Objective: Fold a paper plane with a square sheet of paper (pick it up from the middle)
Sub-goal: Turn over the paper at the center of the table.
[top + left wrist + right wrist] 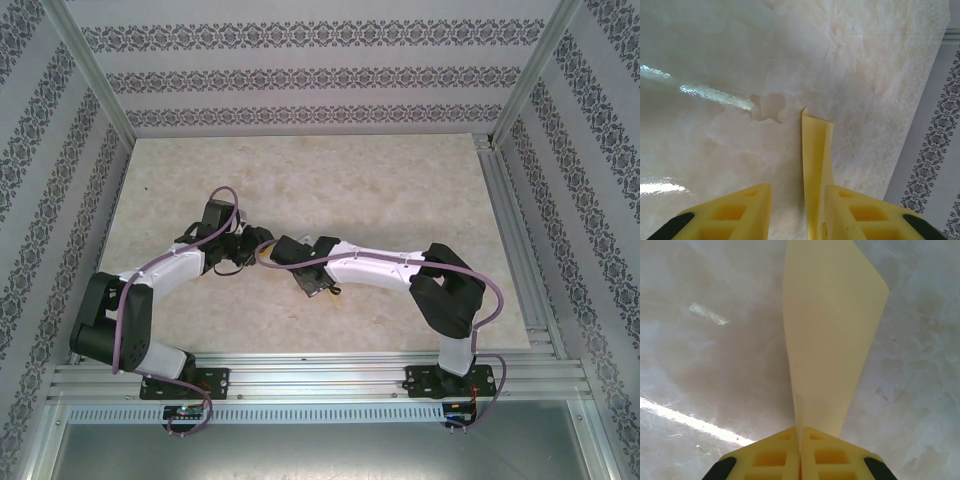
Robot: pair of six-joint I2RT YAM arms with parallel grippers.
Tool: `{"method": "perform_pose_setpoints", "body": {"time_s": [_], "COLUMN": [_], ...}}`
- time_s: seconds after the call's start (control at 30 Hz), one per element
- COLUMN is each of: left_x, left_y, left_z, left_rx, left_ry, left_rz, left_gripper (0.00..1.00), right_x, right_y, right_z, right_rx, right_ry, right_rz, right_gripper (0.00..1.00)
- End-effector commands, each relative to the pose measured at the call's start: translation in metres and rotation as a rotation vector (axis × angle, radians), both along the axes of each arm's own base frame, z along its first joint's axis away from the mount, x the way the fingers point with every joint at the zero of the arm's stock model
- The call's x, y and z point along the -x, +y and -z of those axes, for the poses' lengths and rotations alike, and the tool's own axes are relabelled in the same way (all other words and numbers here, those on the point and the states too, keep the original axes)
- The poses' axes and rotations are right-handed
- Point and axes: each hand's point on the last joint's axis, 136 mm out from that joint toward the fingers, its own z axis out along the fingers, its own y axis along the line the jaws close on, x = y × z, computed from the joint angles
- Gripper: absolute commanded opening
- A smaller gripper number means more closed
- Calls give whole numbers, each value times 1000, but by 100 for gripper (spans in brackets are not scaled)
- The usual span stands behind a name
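Top external view: both arms reach in and meet a little left of the middle of the marble-look surface point(400, 190), nearer its near edge than its far edge. The left gripper point(243, 252) and right gripper point(272, 250) are close together there, nose to nose. There is bare surface all the way to the far edge and out to the right edge, where a metal rail point(515, 250) runs along it. Patterned walls point(300, 75) close off the far, left and right sides.

Right wrist view: the right gripper's yellow fingers point(770, 455) are pressed together, clamped on the lower end of the pale-yellow paper point(830, 330). The paper stands up off the surface and widens away from the fingers, and a fold line runs along its left side.

Left wrist view: the left gripper's fingers point(740, 210) stand apart. A narrow strip of the paper hangs in the gap edge-on, just beside the right-hand finger. I can't tell whether they touch. The strip's far tip ends in a small point.
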Motion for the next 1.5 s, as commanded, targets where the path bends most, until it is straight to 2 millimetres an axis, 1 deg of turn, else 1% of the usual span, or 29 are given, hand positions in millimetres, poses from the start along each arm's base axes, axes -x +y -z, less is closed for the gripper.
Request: {"method": "perform_pose_setpoints", "body": {"time_s": [0.0,0.07,0.17,0.33,0.4,0.57,0.77,0.87,0.97,1.03,1.17,1.2,1.37,1.47], "left_x": [0,2,4,5,4,3,6,6,5,3,-2,-4,-11,-11], "left_y": [-1,-2,-1,-6,-10,-24,-44,-54,-68,-80,-99,-101,-105,-105], "left_z": [0,1,2,6,4,2,3,5,3,2,0,-1,10,18], "left_rx": [6,7,3,28,38,43,43,50,79,103,135,139,138,129], "left_ry": [10,9,10,19,14,2,-13,-17,-25,-25,-23,-23,24,46], "left_rz": [29,38,44,60,71,117,178,192,206,216,225,222,189,189], "left_gripper": [35,35,35,36,37,37,35,35,37,40,41,41,40,40], "right_x": [0,4,9,10,8,5,1,-1,-3,-5,-8,-7,-7,-8], "right_y": [15,18,25,32,33,27,25,23,20,18,16,16,13,12], "right_z": [-2,7,19,24,21,14,0,0,3,6,7,9,17,20], "right_rx": [-112,-154,-192,-309,-363,-496,-678,-743,-772,-773,-783,-781,-786,-791], "right_ry": [15,61,106,147,156,197,244,276,287,293,295,298,309,313], "right_rz": [20,23,18,43,52,69,76,94,102,105,107,109,121,129], "right_gripper": [6,3,3,5,6,6,7,8,8,8,9,9,10,11]}}
